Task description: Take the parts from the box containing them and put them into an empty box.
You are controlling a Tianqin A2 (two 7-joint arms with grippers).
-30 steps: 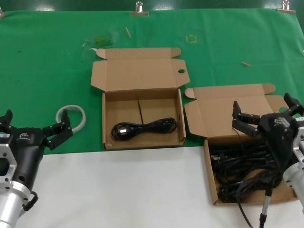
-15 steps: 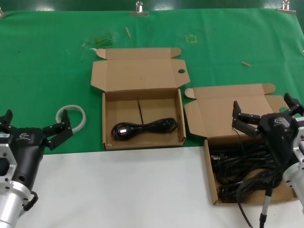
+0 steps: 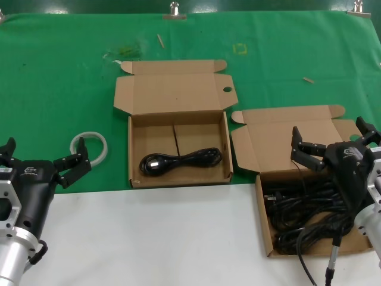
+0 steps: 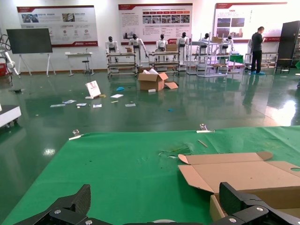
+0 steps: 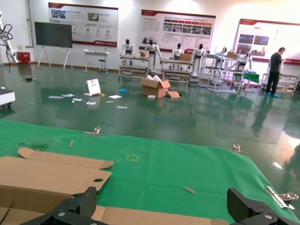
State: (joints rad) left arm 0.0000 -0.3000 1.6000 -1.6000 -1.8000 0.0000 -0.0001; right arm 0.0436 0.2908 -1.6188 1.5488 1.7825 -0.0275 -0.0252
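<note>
The box containing the parts (image 3: pixel 264 205) lies at the right, lid askew, filled with a tangle of black cables (image 3: pixel 309 208). My right gripper (image 3: pixel 330 138) hovers open over its back edge with nothing between the fingers (image 5: pixel 80 205). In the middle stands the other box (image 3: pixel 134 149), seam across its floor, holding one coiled black cable (image 3: pixel 181 161) near its front wall. Its lid (image 5: pixel 47 176) shows in the right wrist view. My left gripper (image 3: pixel 43 152) waits open and holding nothing at the left, and the middle box's lid (image 4: pixel 243 173) shows beyond its fingers (image 4: pixel 75 206).
A whitish plastic ring (image 3: pixel 89 146) lies on the green cloth (image 3: pixel 59 77) just beyond the left gripper. Small scraps (image 3: pixel 308 79) dot the cloth at the back. A white surface (image 3: pixel 149 238) covers the table's near part. Metal clips (image 3: pixel 174 11) hold the cloth's far edge.
</note>
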